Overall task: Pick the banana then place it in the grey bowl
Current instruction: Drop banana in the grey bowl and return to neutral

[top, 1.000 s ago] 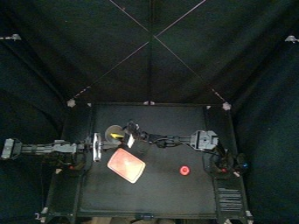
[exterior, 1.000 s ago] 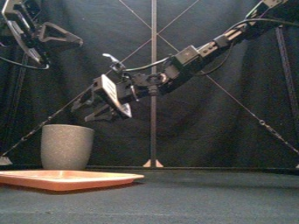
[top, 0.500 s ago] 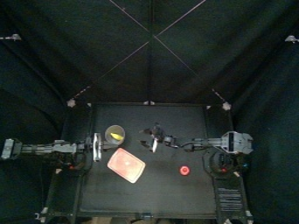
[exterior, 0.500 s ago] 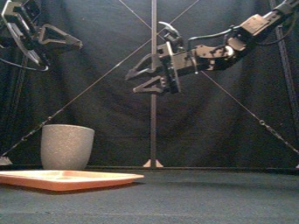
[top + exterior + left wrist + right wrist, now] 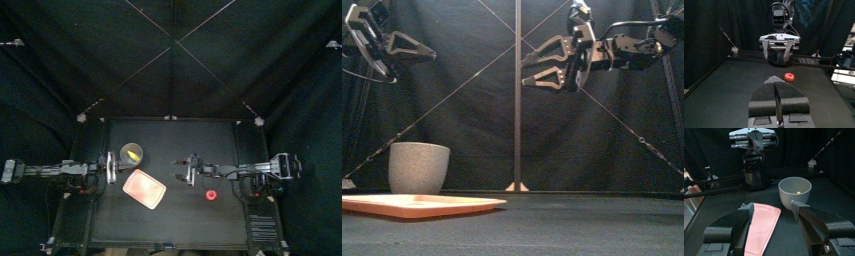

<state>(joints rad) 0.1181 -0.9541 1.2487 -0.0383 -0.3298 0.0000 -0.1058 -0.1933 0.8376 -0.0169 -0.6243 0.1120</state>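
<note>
The yellow banana (image 5: 132, 154) lies inside the tall grey cup (image 5: 130, 152) at the table's left back; in the right wrist view the banana (image 5: 801, 191) shows at the bottom of the cup (image 5: 795, 190). My right gripper (image 5: 191, 167) hangs open and empty, high above the table's middle, to the right of the cup (image 5: 418, 167). In the front view the right gripper (image 5: 543, 66) points left. My left gripper (image 5: 106, 168) rests shut at the left, raised beside the cup.
A flat pink tray (image 5: 144, 187) lies in front of the cup, seen low at the left in the front view as the tray (image 5: 416, 204). A small red toy (image 5: 210, 194) sits on the table right of the tray, below the right arm.
My right gripper has pulled back to the right and upward, away from the cup, with nothing in it. The left arm has stayed still.
</note>
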